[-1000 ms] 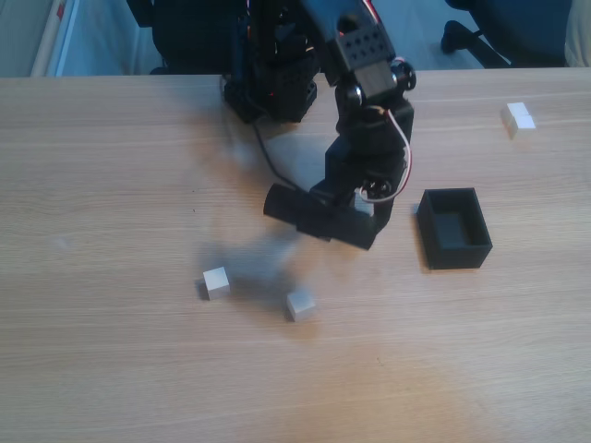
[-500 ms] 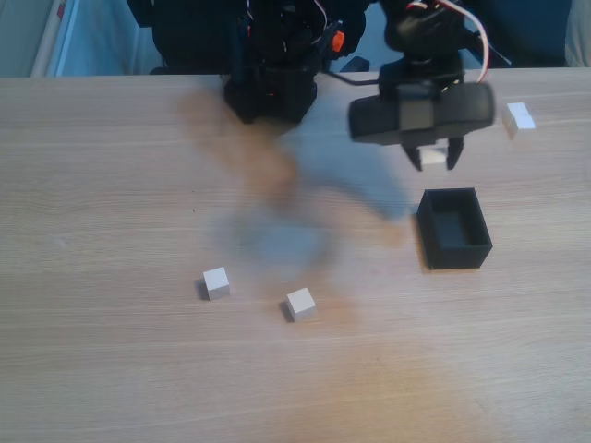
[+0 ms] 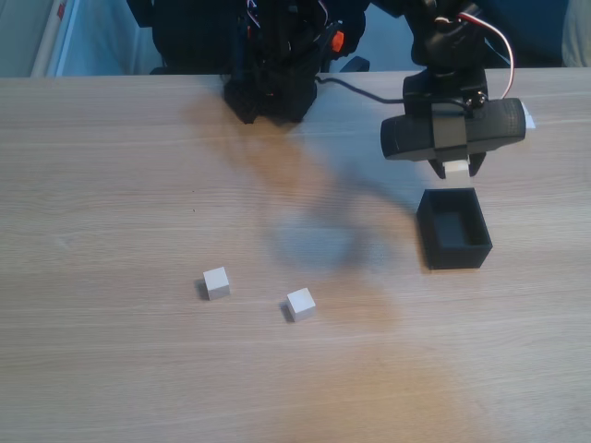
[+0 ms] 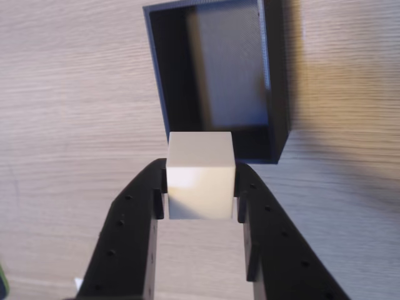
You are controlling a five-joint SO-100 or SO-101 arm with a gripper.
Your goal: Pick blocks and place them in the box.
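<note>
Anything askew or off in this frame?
Nothing stands out. The gripper squarely holds one small white cube above the empty black open-topped box; three more white cubes sit upright on the wooden table.

Gripper (image 3: pixel 457 172) swung right from table centre with the held block (image 3: pixel 456 168), ended raised just above the box (image 3: pixel 454 242) near edge.

Soft daylight, diffuse shadows on the table (image 3: pixel 138 185), mild overall blur.
</note>
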